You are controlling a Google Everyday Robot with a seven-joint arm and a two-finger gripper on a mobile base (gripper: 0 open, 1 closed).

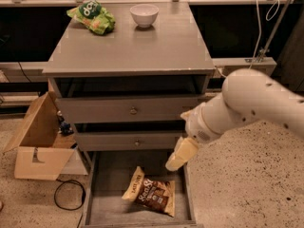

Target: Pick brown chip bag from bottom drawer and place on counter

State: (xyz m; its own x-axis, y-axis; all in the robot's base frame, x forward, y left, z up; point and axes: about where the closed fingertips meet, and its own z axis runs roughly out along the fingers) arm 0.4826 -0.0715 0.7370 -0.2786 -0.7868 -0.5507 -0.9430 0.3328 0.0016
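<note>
The brown chip bag (151, 194) lies flat on the bare grey floor of the open bottom drawer (108, 194), right of the middle. It is dark brown with tan ends and white lettering. My gripper (178, 156) hangs from the white arm (247, 106) at the right. It is over the drawer's right rear part, above and just right of the bag, not touching it. The counter (137, 49) is the grey top of the cabinet, well above the gripper.
A green chip bag (92, 16) and a white bowl (144, 14) sit at the back of the counter. The two knobbed drawers (134, 111) above stand slightly out. A cardboard box (37, 144) and a black cable (66, 194) are on the floor at the left.
</note>
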